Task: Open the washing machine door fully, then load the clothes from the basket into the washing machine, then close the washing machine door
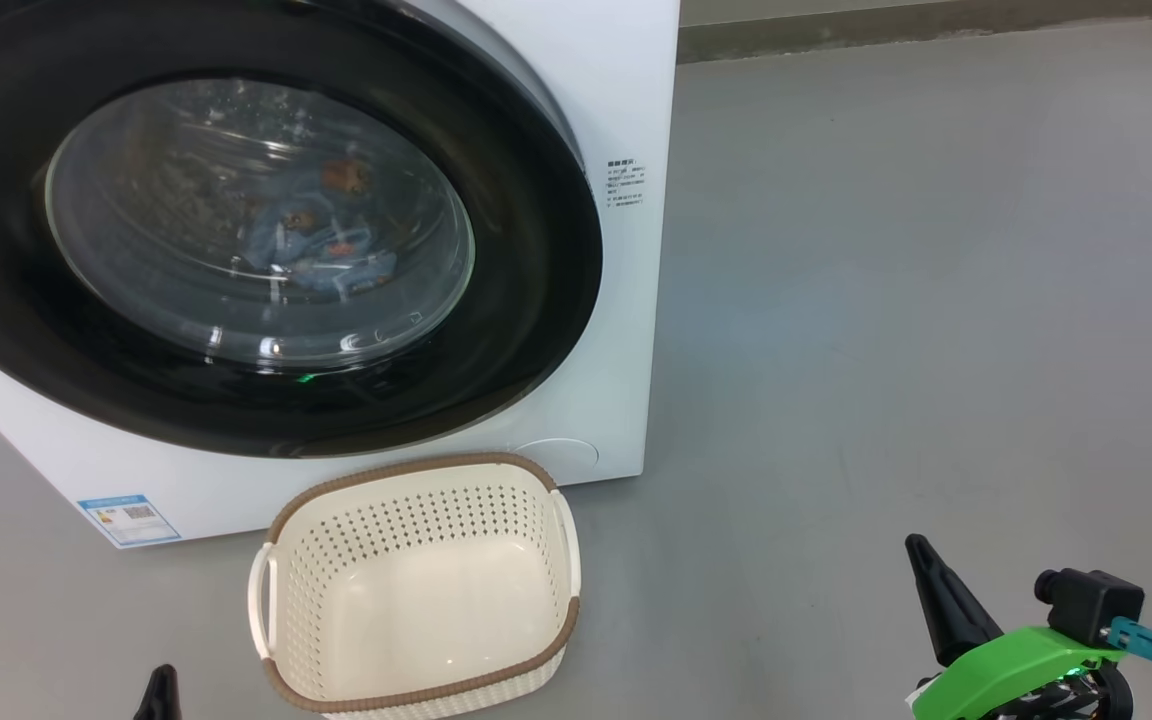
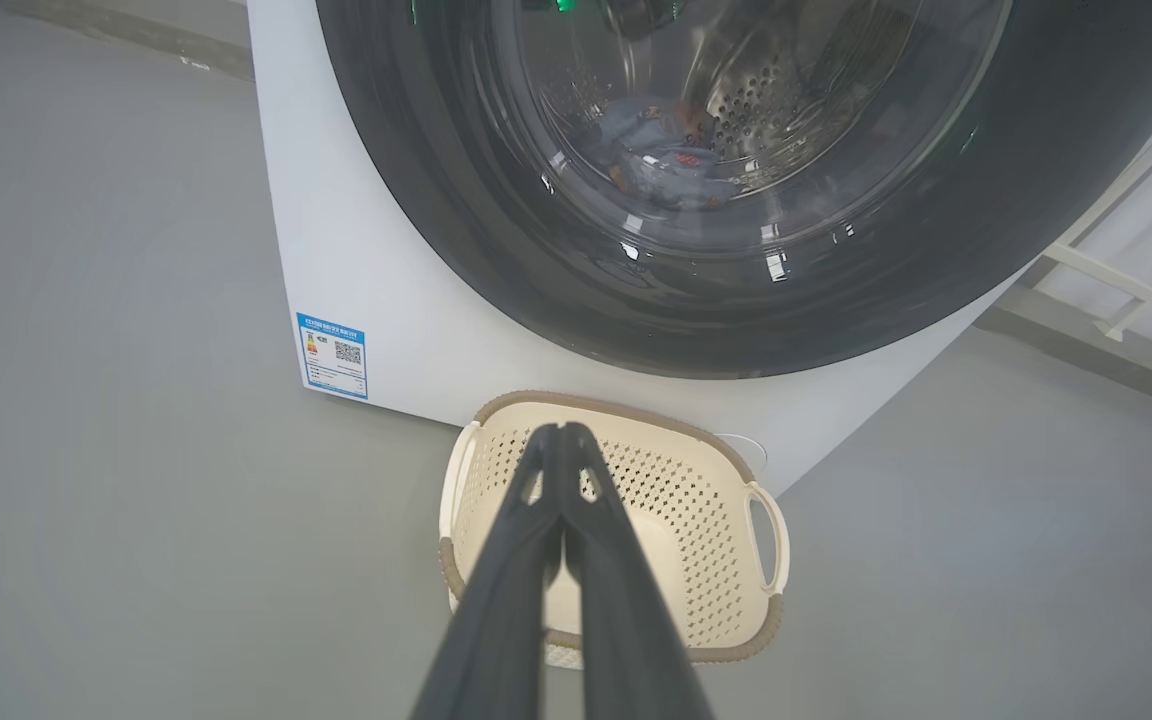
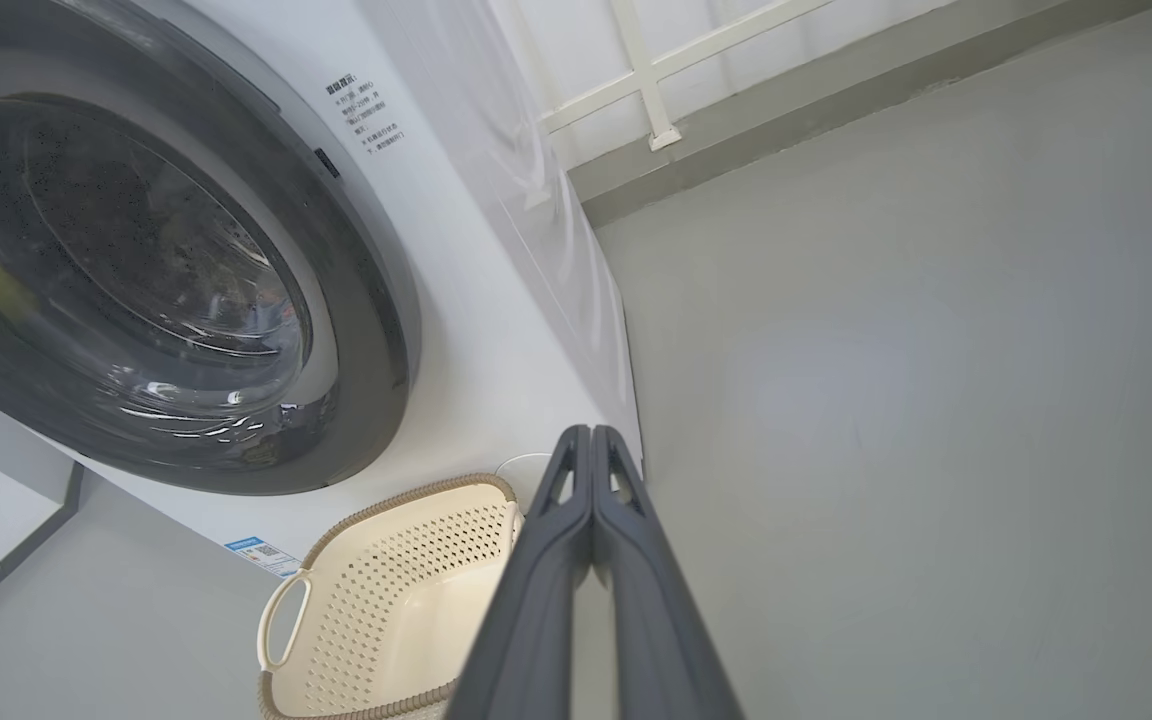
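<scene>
The white washing machine (image 1: 626, 100) stands with its round black door (image 1: 516, 330) closed flat against the front. Through the glass porthole I see the light blue clothes (image 1: 321, 245) lying in the drum, also clothes (image 2: 661, 160) in the left wrist view. The cream basket (image 1: 416, 590) with a brown rim sits on the floor right before the machine and holds nothing. My left gripper (image 2: 561, 432) is shut, empty, pointing over the basket (image 2: 676, 490). My right gripper (image 3: 591, 435) is shut, empty, to the right of the basket (image 3: 386, 580). In the head view the right gripper (image 1: 921, 550) shows at lower right.
Bare grey floor (image 1: 936, 300) stretches to the right of the machine. A wall base (image 1: 936, 30) runs along the back. A white frame (image 3: 651, 80) stands against the wall behind the machine. A blue label (image 1: 128, 518) sits low on the machine's front.
</scene>
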`<state>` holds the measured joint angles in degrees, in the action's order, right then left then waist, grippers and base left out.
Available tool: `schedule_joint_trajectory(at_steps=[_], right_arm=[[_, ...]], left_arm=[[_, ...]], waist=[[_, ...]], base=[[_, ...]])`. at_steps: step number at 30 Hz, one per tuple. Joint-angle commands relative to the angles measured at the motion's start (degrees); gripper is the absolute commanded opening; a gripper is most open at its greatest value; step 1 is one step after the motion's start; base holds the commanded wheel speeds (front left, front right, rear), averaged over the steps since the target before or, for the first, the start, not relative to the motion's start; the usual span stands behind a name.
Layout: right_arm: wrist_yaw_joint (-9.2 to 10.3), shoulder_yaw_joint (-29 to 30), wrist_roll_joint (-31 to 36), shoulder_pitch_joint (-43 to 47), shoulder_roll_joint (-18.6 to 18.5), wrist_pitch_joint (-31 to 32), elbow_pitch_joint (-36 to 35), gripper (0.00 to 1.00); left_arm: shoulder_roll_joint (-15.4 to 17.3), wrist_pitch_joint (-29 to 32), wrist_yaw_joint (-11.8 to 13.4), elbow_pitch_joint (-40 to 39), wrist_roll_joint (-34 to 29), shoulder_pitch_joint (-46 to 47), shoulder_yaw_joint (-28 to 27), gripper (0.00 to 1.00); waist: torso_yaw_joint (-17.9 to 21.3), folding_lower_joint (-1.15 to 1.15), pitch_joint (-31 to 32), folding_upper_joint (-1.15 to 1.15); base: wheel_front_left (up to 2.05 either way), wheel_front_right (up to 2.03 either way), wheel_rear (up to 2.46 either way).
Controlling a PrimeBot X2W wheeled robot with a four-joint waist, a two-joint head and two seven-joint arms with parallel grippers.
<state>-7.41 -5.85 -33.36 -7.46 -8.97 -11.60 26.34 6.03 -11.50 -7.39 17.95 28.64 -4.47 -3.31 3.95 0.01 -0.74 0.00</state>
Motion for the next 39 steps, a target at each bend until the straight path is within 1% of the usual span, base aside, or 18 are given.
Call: schedule_joint_trajectory(at_steps=[1,39], right_arm=[[-0.02,0.6,-2.3,-1.2,-0.3,0.4,-1.8,0.00],[-0.04,4.9,-22.8,-0.3,2.0,6.8,-5.6,0.00]], left_arm=[[0.8,0.4,0.0,-1.5,1.7,2.1,-0.8,0.00],[-0.6,6.8,0.0,-2.4,24.1,5.2,-1.7,0.00]], waist=[[-0.1,-0.01,0.0,0.00],[-1.5,-0.01,0.2,0.00]], base=[[0.00,0.00,0.00],[0.00,0.00,0.00]])
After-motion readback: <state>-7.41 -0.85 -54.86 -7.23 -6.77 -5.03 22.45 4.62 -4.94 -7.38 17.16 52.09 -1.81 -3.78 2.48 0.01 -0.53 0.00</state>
